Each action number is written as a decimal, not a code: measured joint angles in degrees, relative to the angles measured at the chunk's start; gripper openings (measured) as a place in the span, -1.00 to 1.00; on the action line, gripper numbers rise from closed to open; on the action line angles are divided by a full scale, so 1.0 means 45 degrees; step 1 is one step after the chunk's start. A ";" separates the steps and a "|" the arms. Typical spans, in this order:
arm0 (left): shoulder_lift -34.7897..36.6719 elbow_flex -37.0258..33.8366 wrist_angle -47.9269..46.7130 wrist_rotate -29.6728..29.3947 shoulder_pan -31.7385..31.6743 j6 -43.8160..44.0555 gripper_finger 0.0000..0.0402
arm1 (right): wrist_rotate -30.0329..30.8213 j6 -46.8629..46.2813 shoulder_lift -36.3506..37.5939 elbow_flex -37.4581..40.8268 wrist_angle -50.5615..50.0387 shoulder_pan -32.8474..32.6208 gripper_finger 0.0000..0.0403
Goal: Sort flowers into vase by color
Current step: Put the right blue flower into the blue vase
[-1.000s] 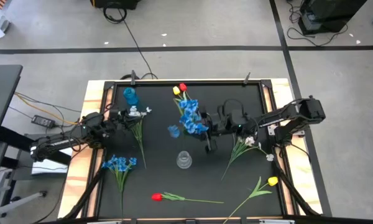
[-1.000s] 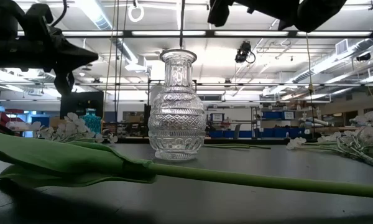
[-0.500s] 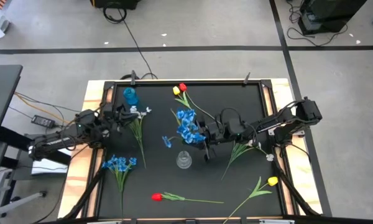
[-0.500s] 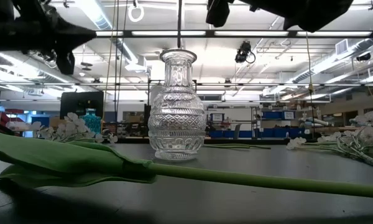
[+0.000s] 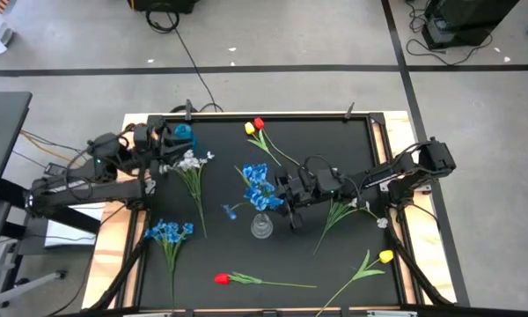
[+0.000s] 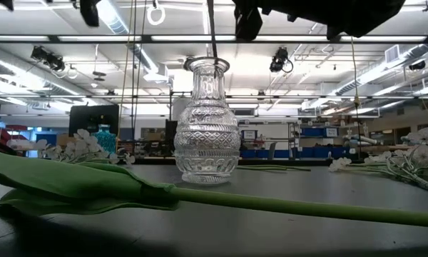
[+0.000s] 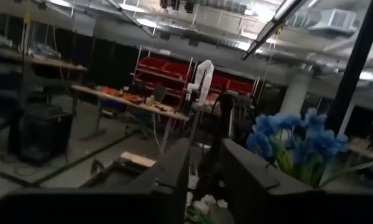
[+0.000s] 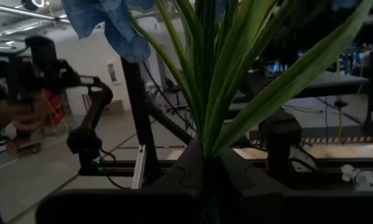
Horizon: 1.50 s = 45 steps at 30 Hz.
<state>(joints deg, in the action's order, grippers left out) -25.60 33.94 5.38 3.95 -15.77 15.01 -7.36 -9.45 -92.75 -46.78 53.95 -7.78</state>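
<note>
The job is at an early stage. The clear glass vase (image 5: 260,226) stands near the middle of the bench (image 5: 334,273) and, in the low view, holds nothing but a thin stem entering its mouth from above. The right tool (image 5: 282,190) is clamped on a blue bunch (image 5: 258,184) and holds it over the vase; the right wrist view shows green leaves and stem pinched between its fingers (image 8: 193,168). I judge this first blue flower is just being set in, not yet released.

A blue vase (image 5: 185,135) stands at the far left corner, with the left tool (image 5: 165,148) hovering close beside it; it carries nothing and its fingers stand slightly apart.

Left to sort: a white sprig (image 5: 192,167) on the left, a second blue bunch (image 5: 167,232) at the near left, a red tulip (image 5: 222,279) along the near edge, a yellow tulip (image 5: 385,256) at the near right, white blossoms (image 5: 356,202) on the right, and a red and yellow pair (image 5: 254,127) at the far edge.
</note>
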 joint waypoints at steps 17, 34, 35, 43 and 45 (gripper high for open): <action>-0.2815 0.3685 -0.1915 0.0299 0.0000 -0.1587 -0.24 | -0.0353 0.1027 0.0000 0.0000 -0.0326 0.0533 -0.88; -0.2813 0.4069 -0.3368 0.0299 0.0000 -0.1186 -0.24 | -0.0766 -0.0908 -0.3113 0.0010 0.2951 0.0367 -0.83; -0.2813 0.4069 -0.3412 0.0299 0.0000 -0.1181 -0.24 | -0.0714 -0.0908 -0.3157 0.0010 0.2972 0.0346 -0.82; -0.2808 0.4069 -0.3477 0.0299 0.0000 -0.1121 -0.24 | -0.0218 -0.1252 -0.3127 0.0010 0.2740 0.0413 -0.76; -0.2803 0.4069 -0.3702 0.0299 0.0000 -0.0819 -0.24 | -0.0083 -0.1471 -0.3123 0.0007 0.2556 0.0454 -0.73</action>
<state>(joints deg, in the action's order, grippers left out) -38.22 52.25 -11.28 5.30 -15.77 11.32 -7.73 -16.07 -106.80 -46.75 65.45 -5.74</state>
